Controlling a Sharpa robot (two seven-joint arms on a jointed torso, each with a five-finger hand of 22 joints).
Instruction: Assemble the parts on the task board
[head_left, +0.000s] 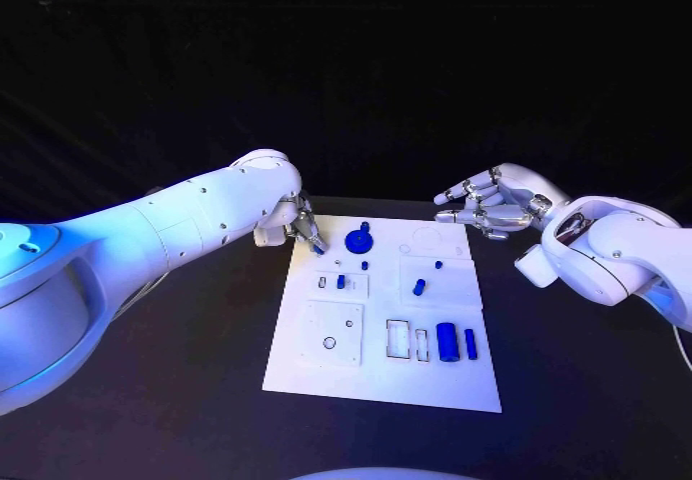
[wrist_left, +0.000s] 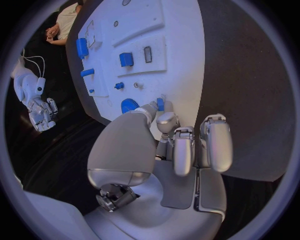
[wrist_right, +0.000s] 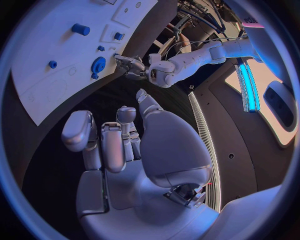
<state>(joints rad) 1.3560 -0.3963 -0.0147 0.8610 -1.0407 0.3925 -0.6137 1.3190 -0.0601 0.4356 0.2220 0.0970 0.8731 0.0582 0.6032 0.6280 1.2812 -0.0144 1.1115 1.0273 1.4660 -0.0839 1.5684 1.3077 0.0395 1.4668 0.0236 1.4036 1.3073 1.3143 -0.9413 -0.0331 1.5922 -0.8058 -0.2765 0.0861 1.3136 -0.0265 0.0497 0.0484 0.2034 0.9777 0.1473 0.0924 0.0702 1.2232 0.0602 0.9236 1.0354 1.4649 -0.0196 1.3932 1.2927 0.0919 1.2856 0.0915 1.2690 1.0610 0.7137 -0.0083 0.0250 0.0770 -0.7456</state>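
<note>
Task board partly filled, blue parts loose lower right; left hand pinching small blue piece upper left; right hand part open, holding nothing.

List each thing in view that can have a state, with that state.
Left hand: at the task board's far left corner, pinching a small blue part.
Right hand: part open, empty, off the board's far right corner.
Task board: flat on the table.
Blue gear: lying on the board.
Blue cylinder: lying on its side.
</note>
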